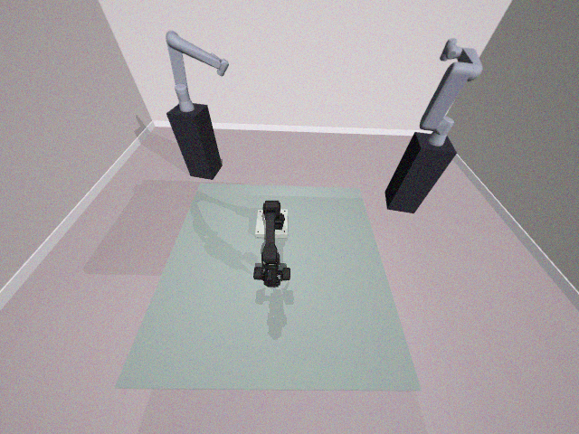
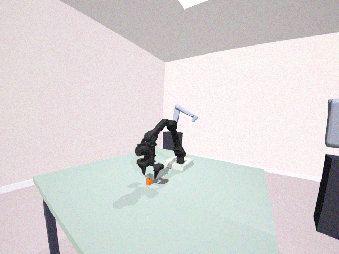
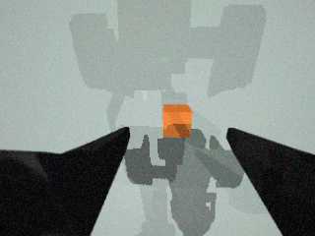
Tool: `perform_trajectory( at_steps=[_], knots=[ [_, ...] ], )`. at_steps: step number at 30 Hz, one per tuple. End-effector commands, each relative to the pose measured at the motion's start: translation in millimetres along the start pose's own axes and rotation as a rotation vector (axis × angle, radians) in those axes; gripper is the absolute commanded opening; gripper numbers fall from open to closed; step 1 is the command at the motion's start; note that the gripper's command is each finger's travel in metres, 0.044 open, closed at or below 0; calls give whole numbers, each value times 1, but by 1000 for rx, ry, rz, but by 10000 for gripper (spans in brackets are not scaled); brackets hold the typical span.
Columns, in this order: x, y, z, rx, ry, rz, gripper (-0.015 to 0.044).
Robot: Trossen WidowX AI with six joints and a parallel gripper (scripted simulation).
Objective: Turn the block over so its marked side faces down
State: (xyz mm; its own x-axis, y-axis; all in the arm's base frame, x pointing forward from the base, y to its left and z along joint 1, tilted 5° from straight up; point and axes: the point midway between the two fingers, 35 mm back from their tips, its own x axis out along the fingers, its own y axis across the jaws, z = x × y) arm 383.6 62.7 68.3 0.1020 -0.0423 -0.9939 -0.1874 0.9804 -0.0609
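Note:
A small orange block (image 2: 149, 181) (image 3: 177, 118) rests on the pale green table (image 1: 327, 326) (image 2: 219, 205) (image 3: 44, 44). I see no mark on the faces that show. My gripper (image 1: 271, 281) (image 2: 149, 175) (image 3: 177, 132) is open and empty, pointing down a little above the block. In the wrist view the block lies between and just beyond the two dark fingertips, nearer the right of centre. In the top view the gripper hides the block.
The arm's white base plate (image 1: 258, 225) (image 2: 186, 164) sits at the table's back middle. Two grey arms on dark pedestals (image 1: 194, 140) (image 1: 418, 173) stand on the floor beyond the table. A dark pedestal (image 2: 328, 197) stands at the right.

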Motion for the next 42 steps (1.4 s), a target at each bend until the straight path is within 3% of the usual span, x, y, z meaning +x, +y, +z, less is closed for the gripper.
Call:
perform_trajectory(
  at_steps=[1, 22, 34, 42],
  knots=[
    [9, -1, -3, -1, 12, -5, 440],
    [37, -1, -3, -2, 12, -5, 440],
    [37, -1, -3, -2, 12, -5, 125],
    [37, -1, -3, -2, 12, -5, 72]
  ],
)
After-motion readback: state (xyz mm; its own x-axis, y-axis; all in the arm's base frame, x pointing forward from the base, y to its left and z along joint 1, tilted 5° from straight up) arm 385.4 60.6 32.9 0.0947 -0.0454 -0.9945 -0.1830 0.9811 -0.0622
